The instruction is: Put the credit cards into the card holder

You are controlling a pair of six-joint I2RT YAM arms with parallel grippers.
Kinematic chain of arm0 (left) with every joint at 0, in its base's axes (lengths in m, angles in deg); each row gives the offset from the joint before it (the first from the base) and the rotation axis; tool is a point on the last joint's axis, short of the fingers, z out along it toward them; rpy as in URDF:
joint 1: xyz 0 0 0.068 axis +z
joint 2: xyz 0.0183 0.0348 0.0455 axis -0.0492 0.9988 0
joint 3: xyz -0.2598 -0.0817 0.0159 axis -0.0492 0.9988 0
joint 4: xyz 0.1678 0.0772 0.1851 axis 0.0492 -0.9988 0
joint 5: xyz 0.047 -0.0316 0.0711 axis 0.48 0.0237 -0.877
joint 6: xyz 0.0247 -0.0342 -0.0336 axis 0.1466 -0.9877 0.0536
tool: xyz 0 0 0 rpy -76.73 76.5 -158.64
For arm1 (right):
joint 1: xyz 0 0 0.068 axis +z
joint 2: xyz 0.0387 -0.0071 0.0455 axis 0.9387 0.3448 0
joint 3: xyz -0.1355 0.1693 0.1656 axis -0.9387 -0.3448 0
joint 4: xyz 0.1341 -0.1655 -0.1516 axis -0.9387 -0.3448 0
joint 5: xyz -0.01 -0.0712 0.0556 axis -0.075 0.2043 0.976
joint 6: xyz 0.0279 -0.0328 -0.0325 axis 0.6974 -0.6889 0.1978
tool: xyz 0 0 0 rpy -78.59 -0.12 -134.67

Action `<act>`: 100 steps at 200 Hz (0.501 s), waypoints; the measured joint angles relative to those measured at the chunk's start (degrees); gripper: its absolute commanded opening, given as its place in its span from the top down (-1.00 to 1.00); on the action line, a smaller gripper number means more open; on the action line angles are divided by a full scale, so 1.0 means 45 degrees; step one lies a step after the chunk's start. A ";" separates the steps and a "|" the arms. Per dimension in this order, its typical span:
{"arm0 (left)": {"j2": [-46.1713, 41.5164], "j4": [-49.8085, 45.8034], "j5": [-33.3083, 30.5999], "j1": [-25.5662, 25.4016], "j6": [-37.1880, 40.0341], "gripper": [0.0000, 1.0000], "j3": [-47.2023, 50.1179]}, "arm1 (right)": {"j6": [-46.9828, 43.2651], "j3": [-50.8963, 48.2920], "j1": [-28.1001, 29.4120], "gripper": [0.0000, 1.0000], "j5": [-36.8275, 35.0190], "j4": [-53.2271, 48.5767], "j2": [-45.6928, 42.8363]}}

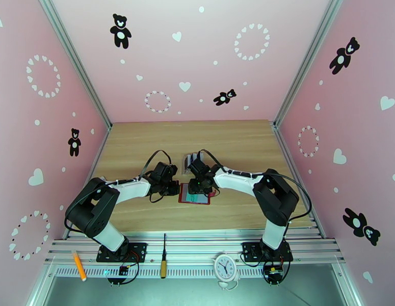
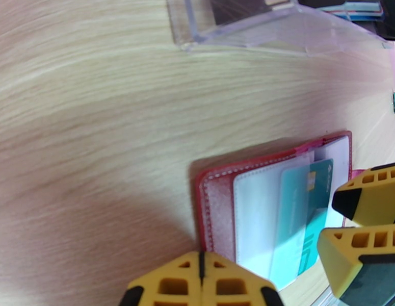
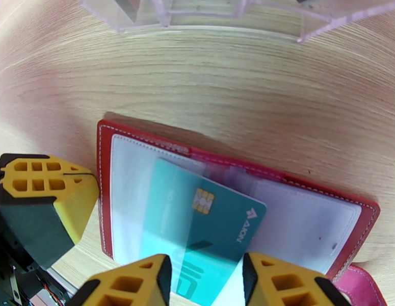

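Observation:
The dark-red card holder (image 1: 186,198) lies open on the wooden table, its pockets (image 3: 309,220) facing up. A teal credit card (image 3: 207,220) with a chip lies slanted across it, its left part under a clear pocket. My right gripper (image 3: 202,281) is open over the card's near end, one yellow finger on each side. My left gripper (image 2: 200,281) is shut with nothing in it, its tips at the card holder's (image 2: 217,200) left edge. In the top view both grippers (image 1: 172,187) (image 1: 200,188) meet over the holder. More cards (image 2: 350,6) stand in the clear rack behind.
A clear plastic slotted rack (image 1: 192,161) stands just behind the holder. A screwdriver (image 1: 163,261), an orange marker (image 1: 79,265) and a small clock (image 1: 225,266) lie on the front rail. Pink walls close in the table on three sides.

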 measured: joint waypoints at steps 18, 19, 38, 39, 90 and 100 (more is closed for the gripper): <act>0.0000 0.0000 0.0000 0.0000 0.0000 0.88 0.0000 | -0.0005 0.0000 0.0000 0.12 0.0000 0.0005 0.0005; 0.0000 0.0000 0.0000 0.0000 0.0005 0.88 0.0000 | -0.0015 0.0000 0.0000 0.12 0.0005 0.0005 0.0005; 0.0000 0.0000 0.0000 0.0000 0.0000 0.88 0.0000 | -0.0005 0.0000 -0.0010 0.12 0.0000 0.0005 0.0005; 0.0000 0.0000 0.0000 0.0000 0.0005 0.88 0.0000 | -0.0005 0.0000 -0.0010 0.12 -0.0005 0.0005 0.0010; 0.0000 0.0000 0.0000 0.0000 0.0005 0.88 0.0000 | -0.0010 -0.0068 -0.0087 0.12 -0.0010 0.0019 0.0010; 0.0000 0.0000 0.0000 0.0000 0.0005 0.87 0.0000 | -0.0010 -0.0097 -0.0102 0.12 0.0000 0.0015 0.0015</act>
